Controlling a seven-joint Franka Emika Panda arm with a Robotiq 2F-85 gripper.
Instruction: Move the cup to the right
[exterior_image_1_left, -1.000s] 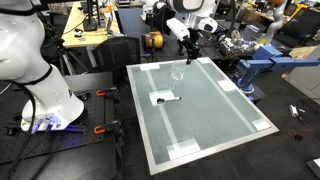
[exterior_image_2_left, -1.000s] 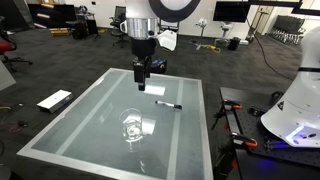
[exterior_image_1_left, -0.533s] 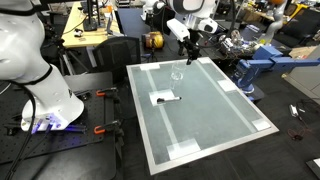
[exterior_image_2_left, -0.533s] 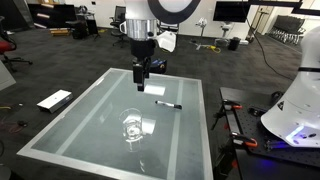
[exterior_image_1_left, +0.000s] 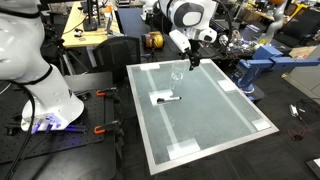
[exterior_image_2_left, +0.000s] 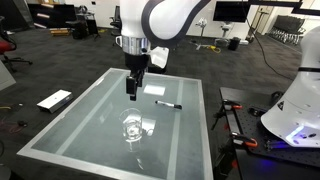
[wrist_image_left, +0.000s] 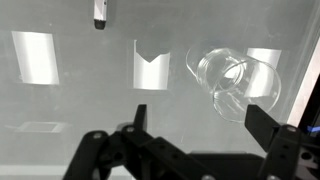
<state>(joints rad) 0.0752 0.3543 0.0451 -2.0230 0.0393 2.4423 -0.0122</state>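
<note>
pincer (exterior_image_2_left: 131, 94) now nearer empty cup (exterior_image_2_left: 133, 127)

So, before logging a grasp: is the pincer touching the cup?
Apart. In an exterior view the pincer hangs over the table, a clear gap between its tips and the cup.

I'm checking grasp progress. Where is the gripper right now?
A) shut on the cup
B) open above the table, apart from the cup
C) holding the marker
B: the gripper hovers open above the table, and the cup stands apart from it, untouched.
</note>
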